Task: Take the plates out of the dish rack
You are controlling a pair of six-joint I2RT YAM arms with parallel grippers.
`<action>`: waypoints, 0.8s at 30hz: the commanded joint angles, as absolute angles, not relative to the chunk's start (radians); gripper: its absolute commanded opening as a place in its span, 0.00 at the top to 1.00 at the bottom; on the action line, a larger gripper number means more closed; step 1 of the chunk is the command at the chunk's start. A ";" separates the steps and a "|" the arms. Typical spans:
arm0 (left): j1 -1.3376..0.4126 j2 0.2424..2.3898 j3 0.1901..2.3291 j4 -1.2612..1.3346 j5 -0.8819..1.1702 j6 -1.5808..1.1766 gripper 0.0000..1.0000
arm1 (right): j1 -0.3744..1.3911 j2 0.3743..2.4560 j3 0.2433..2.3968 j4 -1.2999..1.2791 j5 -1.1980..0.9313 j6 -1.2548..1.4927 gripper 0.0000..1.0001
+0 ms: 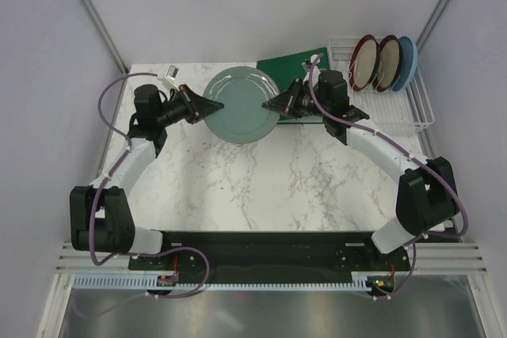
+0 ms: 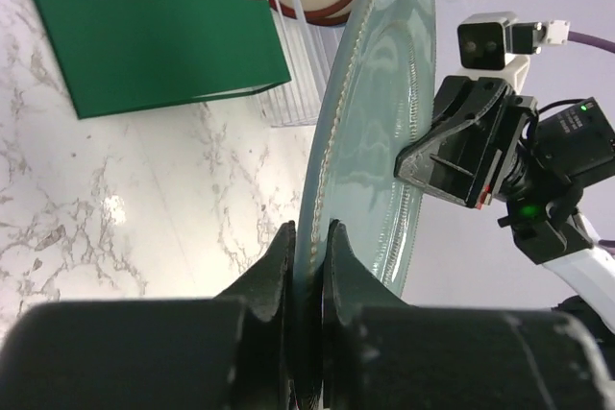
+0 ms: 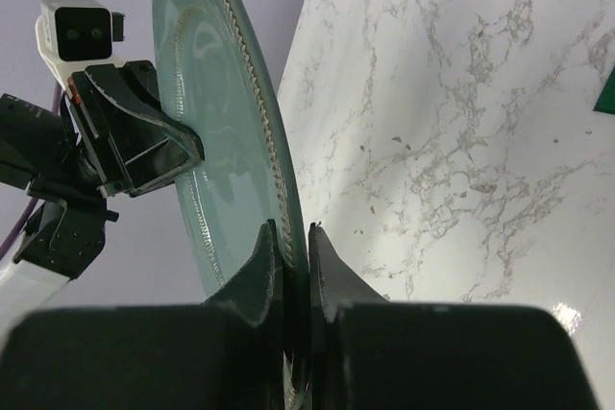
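The grey-green plate (image 1: 242, 104) hangs level above the table between both arms. My left gripper (image 1: 209, 106) is shut on its left rim, and in the left wrist view the rim (image 2: 360, 132) sits between the left gripper (image 2: 307, 237). My right gripper (image 1: 273, 104) is shut on its right rim; the plate (image 3: 216, 132) runs up from the right gripper (image 3: 293, 237). Two beige plates with red-brown rims (image 1: 364, 62) (image 1: 388, 62) and a light blue plate (image 1: 408, 62) stand upright in the white wire dish rack (image 1: 420, 112) at the back right.
A flat green ring binder (image 1: 289, 65) lies at the back, partly under the held plate, left of the rack; it also shows in the left wrist view (image 2: 144, 26). The white marble table (image 1: 269, 187) stretches toward the arm bases. Grey walls stand behind.
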State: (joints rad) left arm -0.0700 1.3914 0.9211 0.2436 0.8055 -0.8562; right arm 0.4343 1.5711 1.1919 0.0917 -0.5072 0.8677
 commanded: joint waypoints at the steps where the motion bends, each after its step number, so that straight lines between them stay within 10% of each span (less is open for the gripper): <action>1: -0.084 1.378 0.927 0.216 0.698 -0.657 0.96 | 0.442 1.519 1.255 0.181 -0.429 0.844 1.00; 7: -0.087 1.407 0.917 0.297 0.770 -0.683 0.98 | 0.443 1.574 1.246 0.262 -0.534 0.917 0.99; 9: -0.087 1.405 0.905 0.304 0.749 -0.689 0.98 | 0.442 1.585 1.253 0.247 -0.557 0.904 0.80; 10: -0.086 1.405 0.907 0.293 0.741 -0.686 0.98 | 0.442 1.588 1.258 0.227 -0.552 0.887 0.52; 15: -0.077 1.408 0.951 0.140 0.612 -0.605 0.98 | 0.410 1.556 1.304 0.002 -0.378 0.737 0.29; 16: -0.074 1.410 0.960 0.123 0.577 -0.591 0.98 | 0.399 1.537 1.310 -0.039 -0.353 0.718 0.09; 24: -0.002 1.451 1.015 0.031 0.459 -0.525 0.98 | 0.235 1.456 1.342 -0.228 -0.229 0.591 0.02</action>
State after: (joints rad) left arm -0.0441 1.4471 0.9287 0.0174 0.5365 -0.5987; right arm 0.2890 1.5307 1.2758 -0.1402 -0.3187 0.6937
